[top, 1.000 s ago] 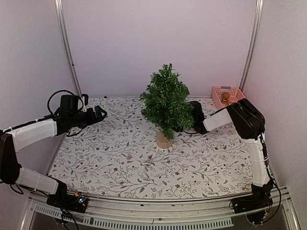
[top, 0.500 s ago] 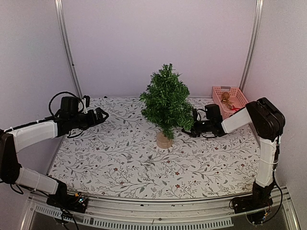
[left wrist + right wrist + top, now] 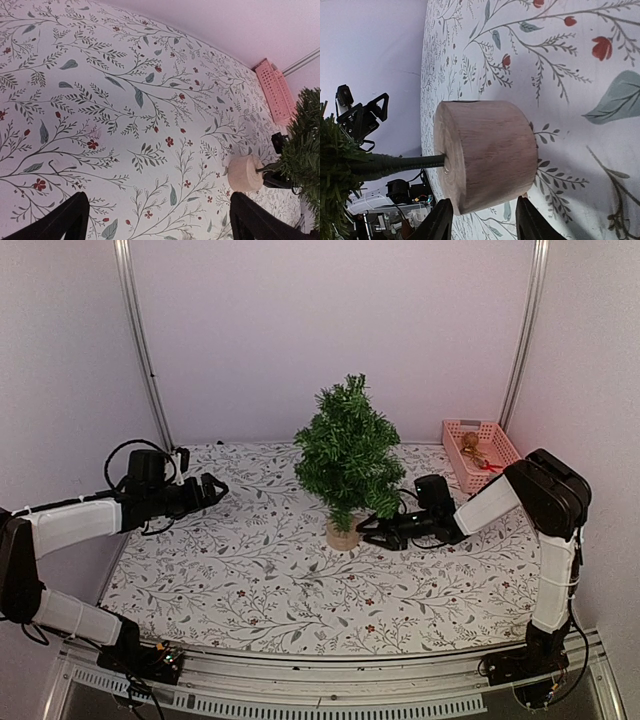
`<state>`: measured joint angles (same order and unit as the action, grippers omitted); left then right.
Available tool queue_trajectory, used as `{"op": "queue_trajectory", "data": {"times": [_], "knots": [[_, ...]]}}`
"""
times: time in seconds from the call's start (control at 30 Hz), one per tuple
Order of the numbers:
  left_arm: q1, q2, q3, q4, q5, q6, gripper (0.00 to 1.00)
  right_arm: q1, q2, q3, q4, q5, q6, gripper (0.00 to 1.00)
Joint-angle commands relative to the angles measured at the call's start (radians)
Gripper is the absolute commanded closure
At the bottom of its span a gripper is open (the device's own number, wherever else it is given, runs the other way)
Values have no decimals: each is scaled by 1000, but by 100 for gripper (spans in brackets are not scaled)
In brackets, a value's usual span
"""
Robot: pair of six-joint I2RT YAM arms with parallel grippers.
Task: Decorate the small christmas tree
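Scene inventory: one small christmas tree, one pink basket, two arms and two grippers.

1. Locate the small christmas tree. It stands upright near the middle of the floral-patterned surface, slightly toward the far edge. Its one round wooden base rests flat on the surface. No ornament is visible on the branches in the top view.

2. Check the left gripper. It hovers above the left part of the surface, well apart from the tree and pointing toward it. Its jaws stand fully spread and hold nothing. In the left wrist view, only the patterned surface lies between the two fingers.

3. Check the right gripper. It sits low over the surface, just beside the right side of the wooden base. In the right wrist view, its two fingers stand part-way apart, one at each side of the near edge of the base. You cannot tell whether they press on the wood.

4. Locate the pink basket. It sits at the far right corner of the surface, well apart from the tree. It holds small gold and red items; their count cannot be read.
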<state>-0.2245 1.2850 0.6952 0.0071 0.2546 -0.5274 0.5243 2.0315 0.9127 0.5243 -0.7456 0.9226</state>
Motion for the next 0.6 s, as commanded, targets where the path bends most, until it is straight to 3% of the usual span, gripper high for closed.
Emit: {"op": "queue_trajectory", "data": {"times": [0.0, 0.2, 0.57], "knots": [[-3, -13, -14, 24, 5, -8, 1, 34, 34, 64, 72, -28, 50, 56], [-3, -15, -4, 13, -12, -8, 1, 57, 123, 149, 115, -27, 108, 64], [-4, 0, -4, 29, -18, -30, 1, 96, 278, 377, 120, 2, 161, 65]]}}
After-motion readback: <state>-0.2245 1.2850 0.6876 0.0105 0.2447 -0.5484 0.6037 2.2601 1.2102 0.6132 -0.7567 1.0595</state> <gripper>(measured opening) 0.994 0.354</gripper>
